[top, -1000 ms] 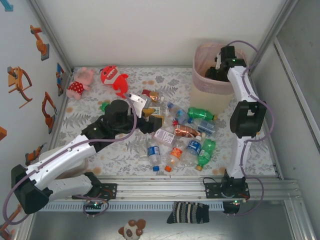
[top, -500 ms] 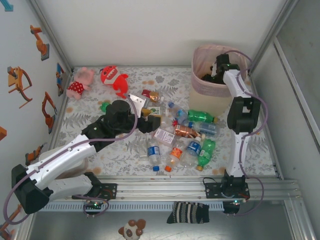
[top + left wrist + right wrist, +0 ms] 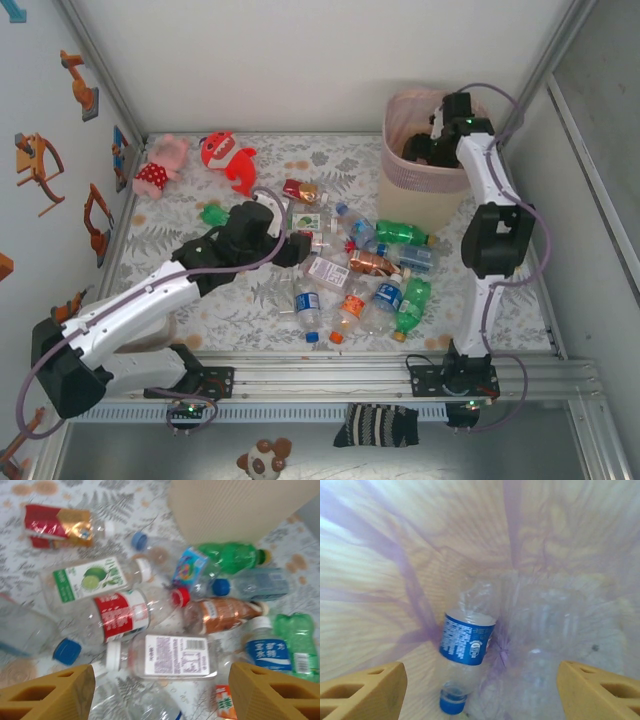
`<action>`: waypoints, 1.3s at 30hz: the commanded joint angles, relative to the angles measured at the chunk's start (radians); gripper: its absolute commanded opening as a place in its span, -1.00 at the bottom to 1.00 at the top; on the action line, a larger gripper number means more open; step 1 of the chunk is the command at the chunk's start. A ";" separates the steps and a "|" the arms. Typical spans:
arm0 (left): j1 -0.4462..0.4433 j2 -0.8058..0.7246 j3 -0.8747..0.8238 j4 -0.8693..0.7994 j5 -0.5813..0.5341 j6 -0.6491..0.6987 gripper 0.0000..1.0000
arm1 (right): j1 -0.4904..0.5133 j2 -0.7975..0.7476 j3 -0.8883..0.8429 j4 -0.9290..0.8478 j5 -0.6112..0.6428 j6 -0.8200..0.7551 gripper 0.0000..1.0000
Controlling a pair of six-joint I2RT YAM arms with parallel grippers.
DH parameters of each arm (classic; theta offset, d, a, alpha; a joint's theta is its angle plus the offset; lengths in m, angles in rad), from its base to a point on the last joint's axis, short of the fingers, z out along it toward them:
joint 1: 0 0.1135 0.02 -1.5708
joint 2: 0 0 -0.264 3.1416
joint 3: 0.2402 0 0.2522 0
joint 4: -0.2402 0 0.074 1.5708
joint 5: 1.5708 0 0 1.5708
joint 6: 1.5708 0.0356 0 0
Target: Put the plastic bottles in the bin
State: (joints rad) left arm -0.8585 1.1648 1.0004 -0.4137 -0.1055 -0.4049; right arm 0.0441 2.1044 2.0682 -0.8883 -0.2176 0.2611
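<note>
Several plastic bottles lie in a pile mid-table. My left gripper hovers open over the pile's left side. In the left wrist view the gripper has nothing between its fingers, and a clear bottle with a white label lies just ahead, beside a red-labelled one. The bin, pink above and cream below, stands at the back right. My right gripper reaches inside it. In the right wrist view the gripper is open above a blue-labelled bottle lying loose in the bin.
Two plush toys, pink and red, sit at the back left. Enclosure walls close in the table on three sides. The bin's cream wall rises just beyond the pile. A striped cloth hangs below the front rail.
My right gripper has opened inside the bin and the blue-labelled bottle now lies free below it. My left arm has shifted a little left and lower over the pile, still open.
</note>
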 commanded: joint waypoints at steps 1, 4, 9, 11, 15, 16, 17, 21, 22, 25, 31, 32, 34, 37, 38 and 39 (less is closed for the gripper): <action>0.013 0.028 0.027 -0.106 -0.066 -0.066 0.40 | 0.000 -0.091 0.043 -0.049 0.024 -0.006 0.56; 0.031 0.059 0.028 -0.143 -0.073 -0.109 0.39 | 0.000 -0.130 0.071 -0.074 0.038 -0.011 0.56; 0.073 0.123 0.029 -0.195 -0.112 -0.198 0.39 | 0.001 -0.212 0.082 -0.078 0.037 0.000 0.56; 0.098 0.152 0.034 -0.202 -0.096 -0.224 0.38 | 0.000 -0.252 0.076 -0.077 0.034 0.005 0.55; 0.144 0.210 0.058 -0.231 -0.126 -0.297 0.37 | 0.002 -0.328 0.055 -0.075 0.039 0.009 0.56; 0.154 0.223 0.059 -0.238 -0.145 -0.320 0.37 | 0.000 -0.349 0.047 -0.076 0.040 0.007 0.56; 0.169 0.236 0.064 -0.248 -0.170 -0.358 0.38 | 0.000 -0.370 0.034 -0.072 0.043 0.009 0.56; 0.233 0.296 0.070 -0.268 -0.196 -0.480 0.38 | 0.000 -0.452 -0.026 -0.057 0.048 0.013 0.56; 0.249 0.312 0.071 -0.269 -0.192 -0.503 0.38 | 0.001 -0.473 -0.039 -0.057 0.053 0.011 0.56; 0.284 0.355 0.070 -0.252 -0.169 -0.540 0.36 | 0.000 -0.517 -0.077 -0.053 0.066 0.004 0.56; 0.345 0.403 0.062 -0.187 -0.133 -0.563 0.26 | 0.000 -0.582 -0.147 -0.048 0.081 -0.002 0.57; 0.355 0.405 0.058 -0.176 -0.129 -0.569 0.23 | 0.001 -0.588 -0.154 -0.048 0.082 -0.005 0.57; 0.382 0.407 0.049 -0.149 -0.114 -0.570 0.19 | 0.000 -0.598 -0.170 -0.049 0.081 -0.005 0.57; 0.414 0.414 0.049 -0.119 -0.096 -0.563 0.17 | 0.001 -0.607 -0.184 -0.048 0.080 -0.004 0.57; 0.422 0.418 0.053 -0.116 -0.091 -0.562 0.16 | 0.001 -0.608 -0.187 -0.049 0.078 -0.004 0.57; 0.431 0.424 0.058 -0.114 -0.090 -0.564 0.15 | 0.000 -0.610 -0.188 -0.049 0.077 -0.004 0.57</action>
State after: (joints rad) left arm -0.4458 1.5684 1.0500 -0.5518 -0.2157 -0.9508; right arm 0.0441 1.5307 1.8874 -0.9375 -0.1551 0.2615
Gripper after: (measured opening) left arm 0.579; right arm 0.785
